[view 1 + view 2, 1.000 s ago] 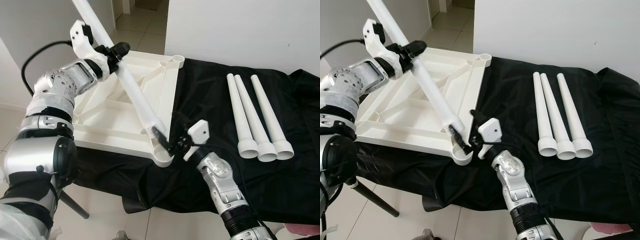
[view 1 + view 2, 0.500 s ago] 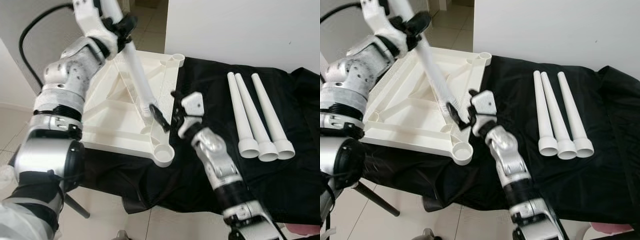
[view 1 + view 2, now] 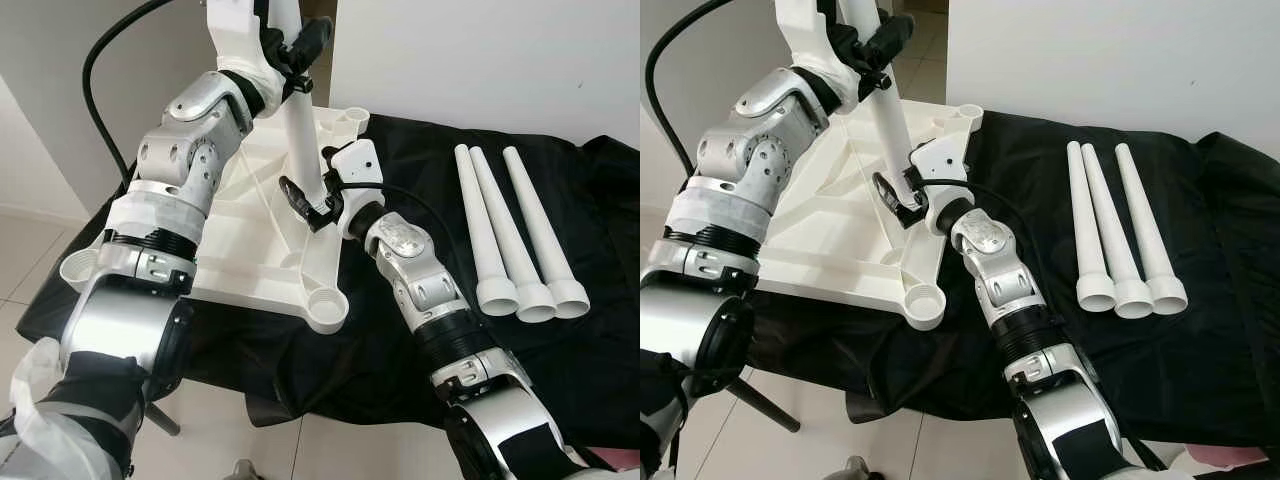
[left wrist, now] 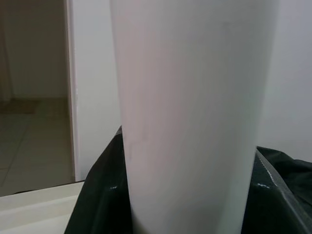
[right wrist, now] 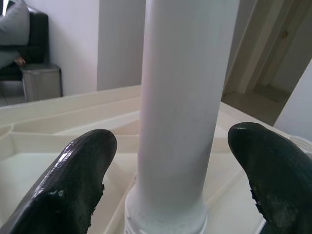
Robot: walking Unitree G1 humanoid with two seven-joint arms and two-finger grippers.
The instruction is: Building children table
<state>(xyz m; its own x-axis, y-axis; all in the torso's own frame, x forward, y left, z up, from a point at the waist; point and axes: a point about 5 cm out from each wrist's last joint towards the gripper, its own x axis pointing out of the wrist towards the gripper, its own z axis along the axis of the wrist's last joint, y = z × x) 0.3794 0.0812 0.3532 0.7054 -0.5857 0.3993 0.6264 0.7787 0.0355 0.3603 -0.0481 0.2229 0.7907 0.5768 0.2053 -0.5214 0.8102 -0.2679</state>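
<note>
A white plastic tabletop [image 3: 225, 235] lies upside down on the black cloth, ribs up. One white leg [image 3: 300, 140] stands almost upright over it, wide end down by the ribs. My left gripper [image 3: 298, 45] is shut on the leg's upper part, and that leg [image 4: 190, 117] looms close in the left wrist view. My right gripper [image 3: 306, 206] is open around the leg's lower end. In the right wrist view its fingers [image 5: 73, 170] stand apart from the leg [image 5: 180, 112], with a gap on each side.
Three more white legs [image 3: 520, 240] lie side by side on the black cloth [image 3: 420, 170] to the right. The tabletop has open corner sockets at the near corner [image 3: 326, 308] and the far corner [image 3: 355, 118]. A white wall rises behind; tiled floor lies to the left.
The leg has swung from a slant to nearly upright. Its lower end moved from beside the near corner socket toward the tabletop's middle. Both arms rose, the right gripper following the leg's end.
</note>
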